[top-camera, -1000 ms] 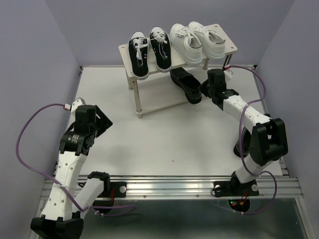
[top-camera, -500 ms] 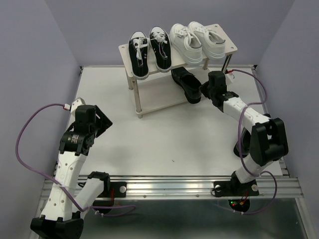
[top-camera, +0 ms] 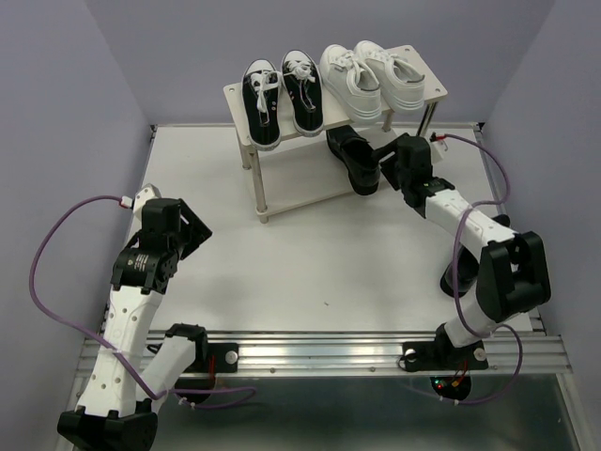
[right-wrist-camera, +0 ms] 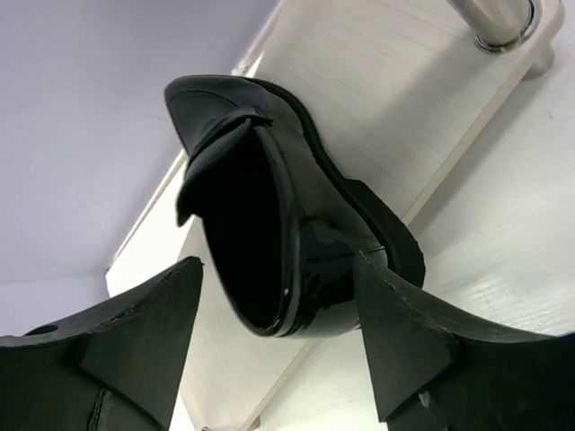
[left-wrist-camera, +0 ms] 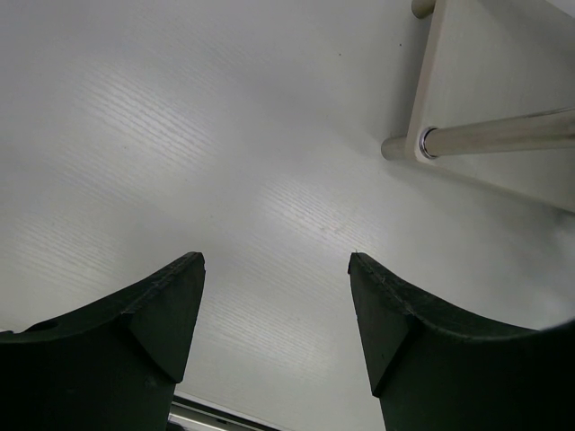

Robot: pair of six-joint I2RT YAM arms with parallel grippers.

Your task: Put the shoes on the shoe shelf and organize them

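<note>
Glossy black loafer [right-wrist-camera: 305, 224] laid on lower board [right-wrist-camera: 404, 99] of shoe shelf [top-camera: 242, 94], right end, heel overhanging. Right fingers [right-wrist-camera: 126, 341] held apart, flanking heel, not clamped. Silver leg [right-wrist-camera: 499, 22] just beside. Top board filled by black canvas sneakers [top-camera: 302, 94] and white sneakers [top-camera: 347, 80]. Shelf set far-middle on tabletop [top-camera: 310, 254]. Second loafer [top-camera: 454, 274] near right edge, partly hidden by right arm. Left fingers [left-wrist-camera: 144, 314] apart, near left edge.
</note>
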